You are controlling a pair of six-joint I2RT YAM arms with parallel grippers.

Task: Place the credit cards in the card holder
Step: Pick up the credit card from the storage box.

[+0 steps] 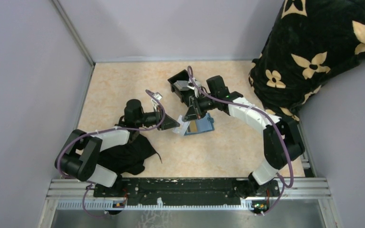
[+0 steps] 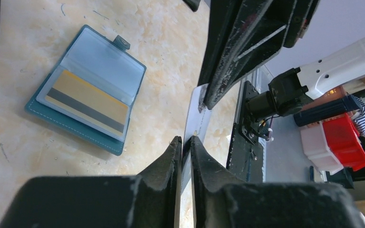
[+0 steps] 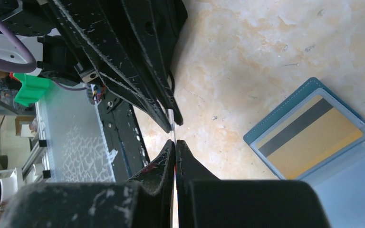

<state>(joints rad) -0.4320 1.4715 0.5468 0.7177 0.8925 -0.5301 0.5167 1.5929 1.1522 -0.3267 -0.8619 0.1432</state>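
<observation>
While the grey-silver card (image 2: 196, 114) is clamped at opposite edges by the left tool (image 2: 184, 140) and the right tool (image 3: 175, 142), it is kept just beside the open card holder (image 2: 100, 64) on the worktop (image 1: 123, 85). The tan-yellow card (image 2: 88, 102) is lodged in the holder's clear sleeve. A black tray (image 1: 175, 81) is set behind the right tool, a black cloth (image 1: 130, 154) by the left arm, and a floral blanket (image 1: 313, 52) at far right.

Pale lilac walls (image 1: 171, 28) enclose a beige marbled tabletop (image 1: 119, 85) under even light. Beyond the jaws to the right slumps a black blanket (image 1: 313, 52) with cream flowers. Nearer, to their left, lies a black cloth (image 1: 128, 154).
</observation>
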